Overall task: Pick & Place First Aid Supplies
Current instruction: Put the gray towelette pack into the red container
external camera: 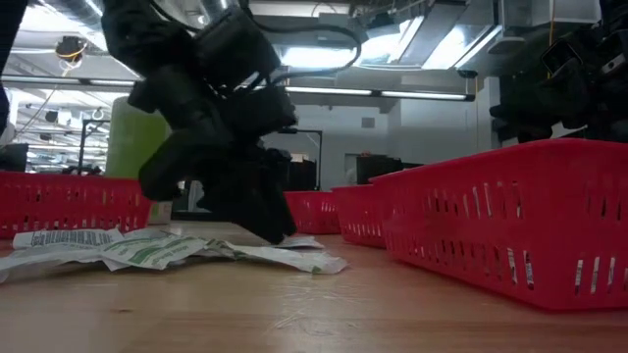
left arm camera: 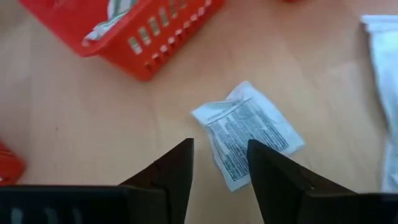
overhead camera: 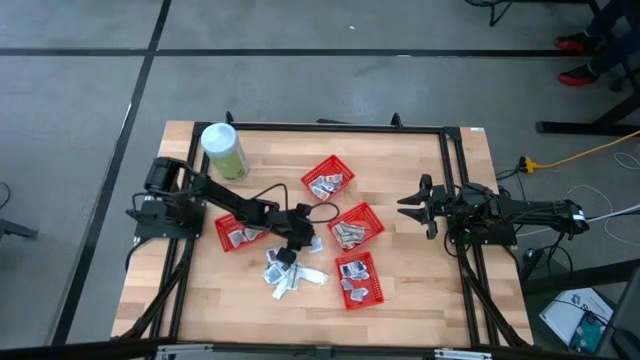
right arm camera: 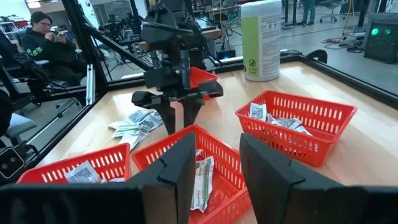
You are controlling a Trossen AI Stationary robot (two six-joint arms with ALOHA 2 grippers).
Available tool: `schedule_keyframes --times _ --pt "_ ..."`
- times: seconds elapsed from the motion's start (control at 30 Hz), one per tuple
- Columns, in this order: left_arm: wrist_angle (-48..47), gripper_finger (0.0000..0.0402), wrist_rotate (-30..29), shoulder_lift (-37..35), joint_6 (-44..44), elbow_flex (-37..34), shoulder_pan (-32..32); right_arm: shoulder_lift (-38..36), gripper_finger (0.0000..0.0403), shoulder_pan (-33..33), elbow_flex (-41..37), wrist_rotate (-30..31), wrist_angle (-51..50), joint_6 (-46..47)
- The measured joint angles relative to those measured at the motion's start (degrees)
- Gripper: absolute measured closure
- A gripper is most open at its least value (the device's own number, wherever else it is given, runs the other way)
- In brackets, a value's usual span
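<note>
The left hand (overhead camera: 290, 248) sits low over the loose pile of packets (overhead camera: 288, 272) at lower centre of the high view, just below the leftmost basket (overhead camera: 238, 231). Its fingers (left arm camera: 177, 171) stand apart and hold nothing. In the left wrist view one white printed packet (left arm camera: 247, 132) lies flat on the bare surface (left arm camera: 81, 130) just ahead of the fingertips, slightly toward the right finger, with a basket corner (left arm camera: 146, 37) at the upper left of that frame.

The step in hand looks like a fresh pick from the pile. To do it well, the hand should centre on that single packet so both fingers straddle its narrow width, not its long diagonal. The packet is thin and flat, so the tips probably need to press right down to the wood before closing; closing high would likely slide over it. The longer strip (left arm camera: 384, 87) at the right edge of the wrist view should stay outside the grip.

The right hand (overhead camera: 418, 208) waits at centre right of the high view, over the bare wood beside the baskets, fingers partly apart and empty. Four baskets already hold packets; which one suits this packet cannot be told.
</note>
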Motion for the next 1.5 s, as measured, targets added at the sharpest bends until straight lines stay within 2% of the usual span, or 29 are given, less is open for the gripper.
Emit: schedule_keyframes --times 0.13,0.23,0.33,0.43,0.63,0.73,0.83,1.1,1.5 --pt "-0.06 0.0255 1.71 1.36 -2.54 0.74 1.56 0.02 0.0276 0.0 0.0 -0.02 0.0 0.0" --pt "0.46 0.0255 7.96 2.7 -4.87 0.89 2.97 0.02 0.0276 0.0 0.0 0.0 0.0 0.0" --pt "-0.4 0.0267 10.64 3.46 -6.09 0.93 3.63 0.02 0.0276 -0.01 0.0 -0.01 0.0 0.0" --pt "-2.02 0.0298 11.09 3.47 -5.61 1.0 3.61 0.02 0.0276 0.0 0.0 -0.01 0.0 0.0" --pt "-2.89 0.0388 13.29 3.2 -4.49 0.87 3.44 0.0 0.0276 -0.02 0.0 -0.02 0.0 0.0" --pt "-3.23 0.0396 13.03 2.36 -4.07 0.72 3.02 0.02 0.0276 0.0 0.0 -0.01 0.0 0.0" --pt "-4.02 0.04 11.16 0.91 -2.21 0.59 2.0 0.0 0.0276 0.0 0.0 0.0 0.0 0.0" --pt "-5.9 0.04 0.8 -4.92 1.76 0.35 -1.32 0.02 0.0276 -0.01 0.0 -0.01 0.0 0.0" --pt "-12.24 0.0399 -6.79 -14.36 4.24 0.39 -3.73 0.01 0.0276 0.0 0.0 -0.01 0.0 0.0"
